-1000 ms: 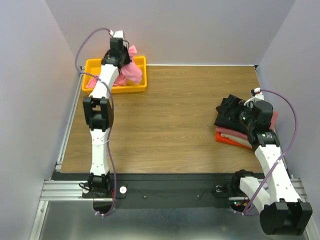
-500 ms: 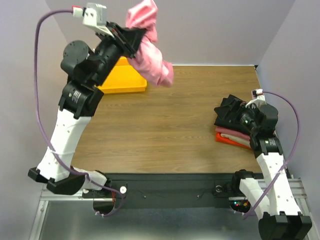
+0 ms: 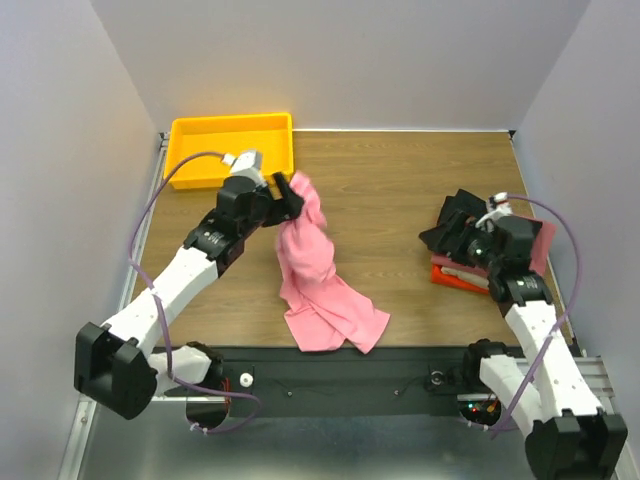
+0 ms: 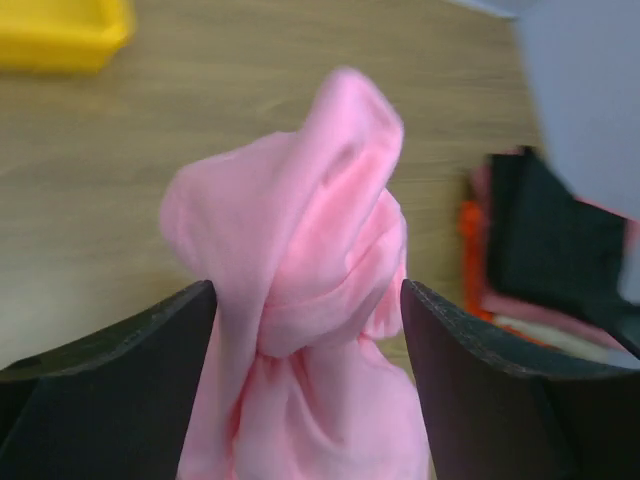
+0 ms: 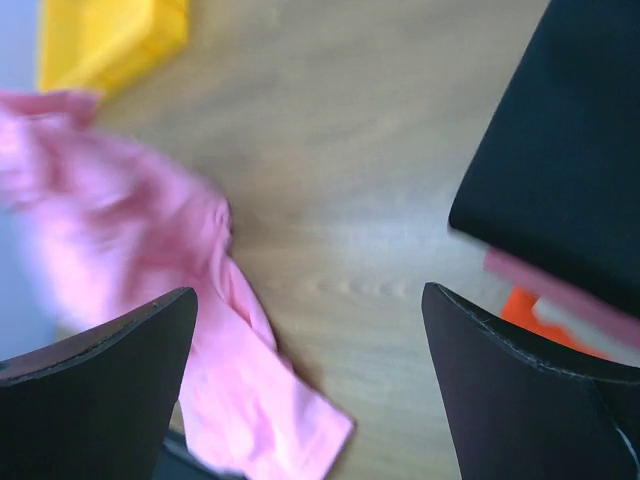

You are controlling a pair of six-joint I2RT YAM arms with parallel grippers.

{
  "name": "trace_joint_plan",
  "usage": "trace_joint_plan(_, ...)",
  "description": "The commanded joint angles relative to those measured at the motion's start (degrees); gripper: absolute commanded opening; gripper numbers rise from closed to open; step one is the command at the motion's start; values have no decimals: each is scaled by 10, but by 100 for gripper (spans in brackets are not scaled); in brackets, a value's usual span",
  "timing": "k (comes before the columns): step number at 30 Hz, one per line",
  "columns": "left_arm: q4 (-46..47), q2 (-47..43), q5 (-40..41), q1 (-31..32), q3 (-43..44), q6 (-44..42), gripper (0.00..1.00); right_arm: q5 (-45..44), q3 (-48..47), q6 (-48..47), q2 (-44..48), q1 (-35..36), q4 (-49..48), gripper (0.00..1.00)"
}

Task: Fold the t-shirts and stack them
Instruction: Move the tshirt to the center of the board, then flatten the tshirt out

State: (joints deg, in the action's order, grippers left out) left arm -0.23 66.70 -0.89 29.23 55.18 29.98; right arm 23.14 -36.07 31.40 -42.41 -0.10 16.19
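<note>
the pink shirt (image 3: 322,295) trails from the near edge, left of centre, up between the wide-apart fingers of the left gripper (image 3: 290,200), while at right the right gripper (image 3: 445,232), spread wide and empty, hovers by the folded stack (image 3: 450,275), with the yellow tray (image 3: 230,135) far left.

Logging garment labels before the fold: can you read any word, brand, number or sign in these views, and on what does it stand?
None: no readable text, number or sign in any view.
pink shirt: plain cloth, no print or tag showing; blurred in the right wrist view.
folded stack: no label visible.
yellow tray: bare plastic, no marking.
table: wood grain only.
</note>
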Motion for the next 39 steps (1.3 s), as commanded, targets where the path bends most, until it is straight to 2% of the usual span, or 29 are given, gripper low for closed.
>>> trace_joint_plan(1, 3, -20, 33, -113, -69, 69, 98, -116, 4, 9, -32, 137, 20, 100)
trace_joint_plan(3, -40, -50, 77, -117, -90, 82, 99, -172, 0, 21, -51, 203, 19, 100)
trace_joint_plan(4, -54, -62, 118, -117, -105, 98, 98, -217, -2, 25, -84, 260, 18, 100)
trace_joint_plan(6, -80, -108, 137, -117, -125, 114, 98, -260, -7, 36, -120, 304, 23, 100)
trace_joint_plan(9, -91, -180, 116, -117, -175, 126, 98, -309, -17, 58, -179, 378, 43, 100)
trace_joint_plan(12, -96, -243, 75, -117, -244, 133, 99, -350, -28, 92, -232, 501, 56, 100)
trace_joint_plan(13, -105, -254, 80, -117, -244, 134, 99, -365, -31, 103, -248, 502, 62, 100)
trace_joint_plan(15, -148, -268, 134, -117, -261, 153, 99, -398, -43, 143, -287, 581, 84, 100)
trace_joint_plan(19, -122, -268, 116, -117, -277, 173, 99, -418, -65, 175, -337, 637, 90, 100)
trace_joint_plan(24, -93, -235, 121, -117, -278, 164, 98, -446, -94, 195, -427, 649, 99, 100)
trace_joint_plan(26, -100, -225, 134, -117, -272, 163, 98, -483, -106, 202, -469, 648, 112, 94)
trace_joint_plan(27, -101, -221, 138, -117, -273, 163, 98, -494, -123, 201, -484, 646, 118, 72)
trace_joint_plan(28, -101, -217, 142, -118, -273, 164, 99, -516, -131, 200, -506, 634, 125, 55)
trace_joint_plan(29, -99, -217, 143, -118, -275, 165, 98, -525, -146, 201, -517, 624, 135, 32)
trace_joint_plan(32, -96, -219, 155, -118, -278, 162, 99, -544, -167, 172, -538, 560, 137, 19)
trace_joint_plan(36, -104, -219, 174, -119, -276, 161, 98, -578, -228, 84, -553, 471, 138, 19)
trace_joint_plan(39, -95, -216, 158, -119, -282, 160, 98, -607, -294, 39, -586, 398, 135, 22)
